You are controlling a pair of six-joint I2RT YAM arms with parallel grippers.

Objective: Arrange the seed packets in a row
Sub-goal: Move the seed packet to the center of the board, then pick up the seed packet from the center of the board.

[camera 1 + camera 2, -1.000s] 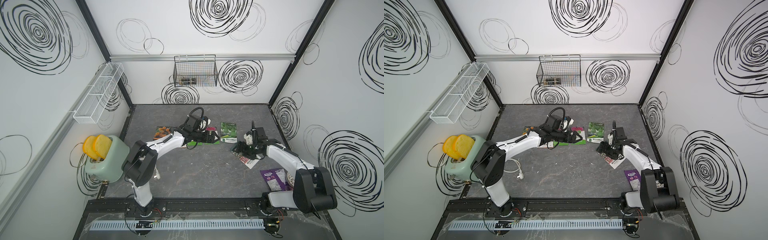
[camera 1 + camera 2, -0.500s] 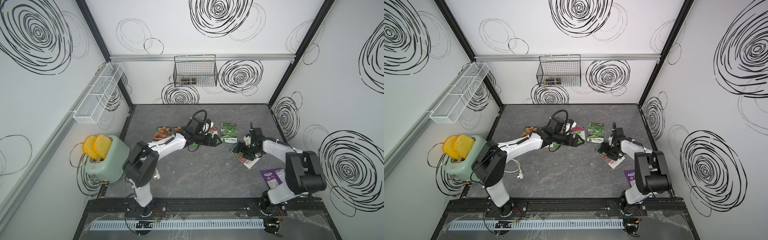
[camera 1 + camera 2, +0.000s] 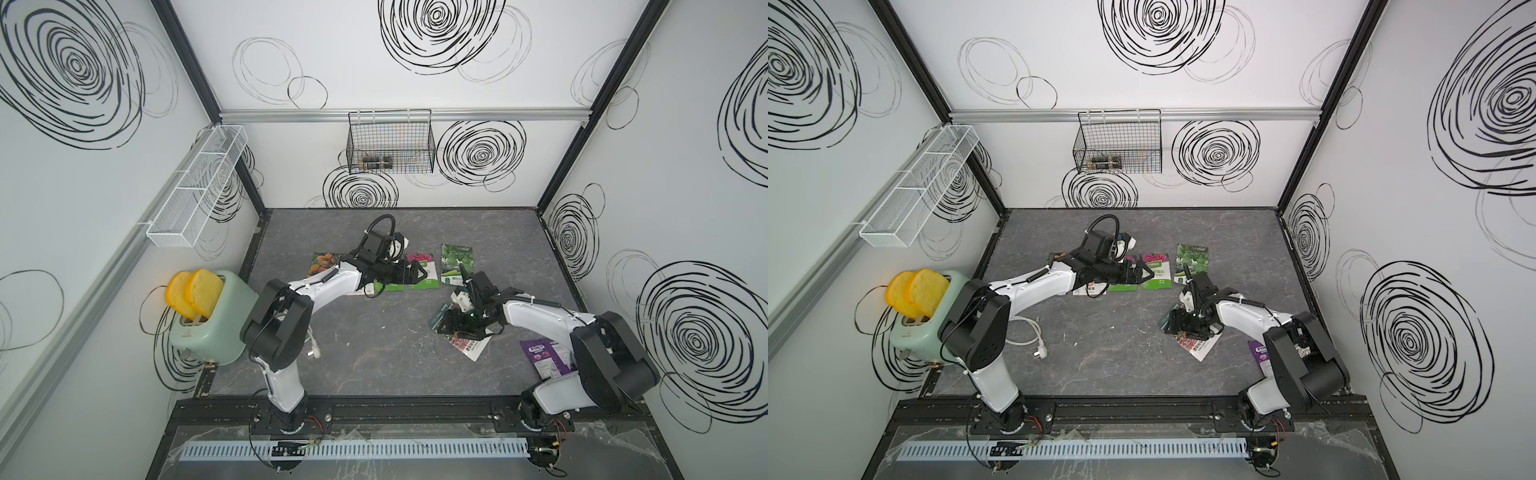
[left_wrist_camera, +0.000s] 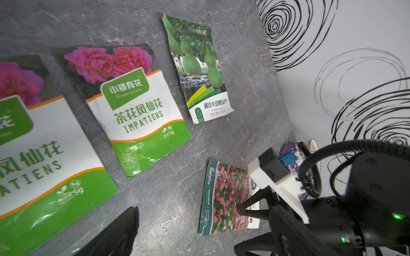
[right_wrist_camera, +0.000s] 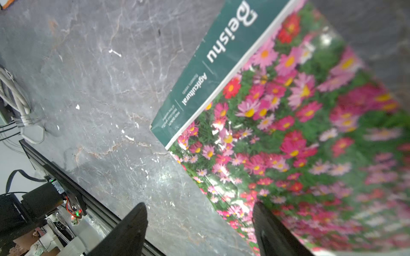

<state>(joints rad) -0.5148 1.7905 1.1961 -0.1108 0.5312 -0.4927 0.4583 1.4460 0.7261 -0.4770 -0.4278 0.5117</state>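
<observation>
The left claw [image 3: 422,274] hangs released above a pink-flower packet [image 4: 137,104], while the right claw [image 5: 198,205], spread wide, straddles the flower-field packet [image 5: 288,122] edge.

Bright, even light, soft shadows. Beside the right end effector [image 5: 198,212] the flower-field packet [image 5: 288,122] blurs, with white glare spots.

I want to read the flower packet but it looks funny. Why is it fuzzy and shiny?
Right wrist view: the flower-field packet is sharp by its green strip, blurry further along, with white glare spots. Left wrist view: the whole impatiens packet reads clearly. In both top views the flower-field packet is too small to read.
</observation>
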